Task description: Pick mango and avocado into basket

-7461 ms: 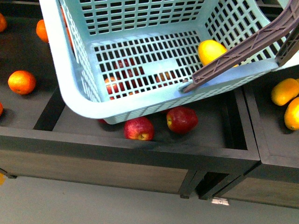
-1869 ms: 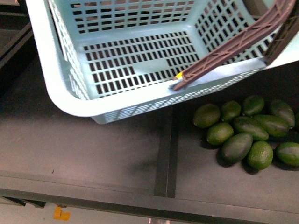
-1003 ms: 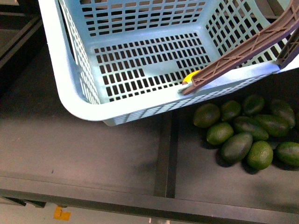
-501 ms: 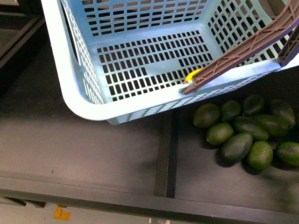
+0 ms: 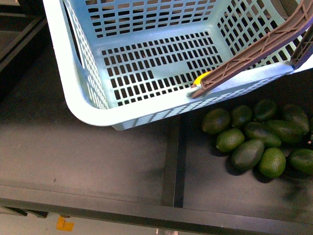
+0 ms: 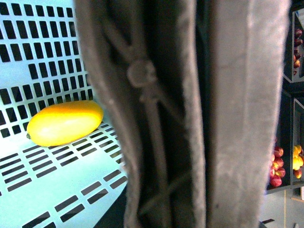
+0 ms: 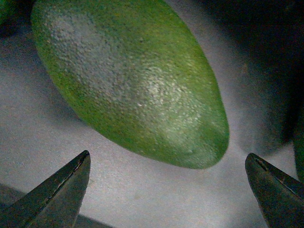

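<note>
In the front view the dark shelf runs along the bottom. The basket hangs tilted above the shelf's left compartment, clear of the surface. At the basket's near right corner a yellow sliver of the mango shows beside the brown handle, which slants up toward the right. Past the divider, in the right compartment, sits an avocado heap with its fruits touching one another.

The left wrist view shows the mango lying on its side on the basket's slotted floor. The handle fills the middle of that view, blurred and very close (so close that it cannot be told whether the left gripper is spread or clamped). Red apples sit on far shelves.

In the right wrist view the right gripper is spread wide. Its 2 dark fingertips are well apart and touch nothing. The avocado lies aslant on the grey shelf surface just beyond the gap.
</note>
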